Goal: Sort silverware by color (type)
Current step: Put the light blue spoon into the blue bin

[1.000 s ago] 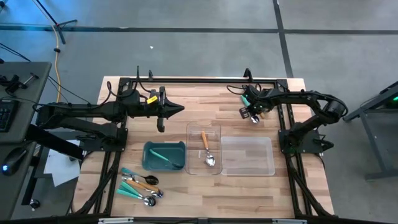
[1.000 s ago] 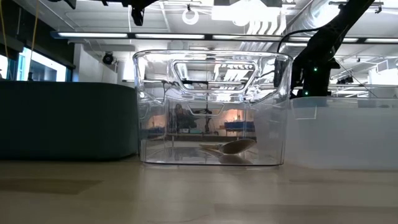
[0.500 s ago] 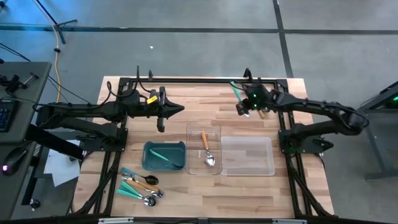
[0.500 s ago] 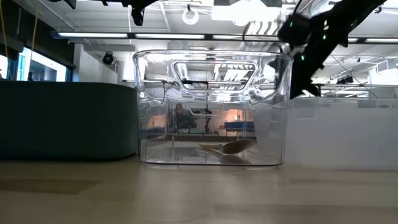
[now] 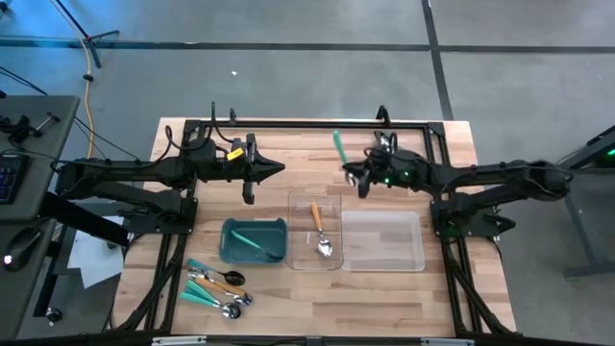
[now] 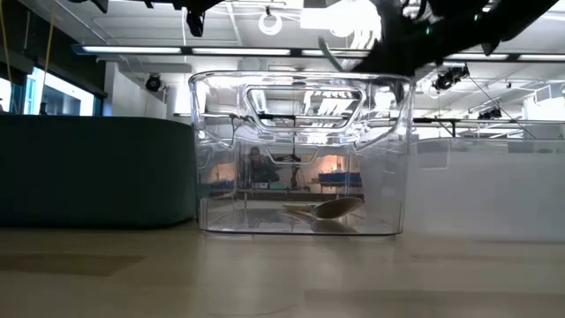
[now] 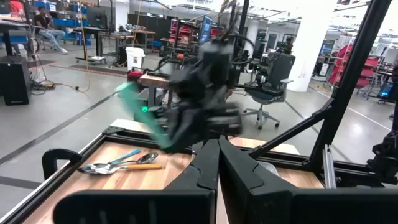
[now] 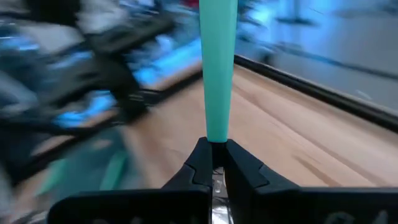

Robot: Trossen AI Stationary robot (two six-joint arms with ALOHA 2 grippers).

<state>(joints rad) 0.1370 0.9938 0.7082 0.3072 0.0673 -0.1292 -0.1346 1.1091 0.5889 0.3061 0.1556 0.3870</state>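
Right gripper [image 5: 354,179] pinches teal-handled utensil [image 5: 339,148] at the head end, in the air behind clear tray [image 5: 315,199]. Looks light, stiff, slick; a mid-handle grip seems steadier. Left gripper [image 5: 252,184] idle, fingers pressed together.

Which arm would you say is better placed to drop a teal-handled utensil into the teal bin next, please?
The right. Its pincer is shut on a teal-handled utensil, raised behind the clear tray. The left pincer holds nothing.
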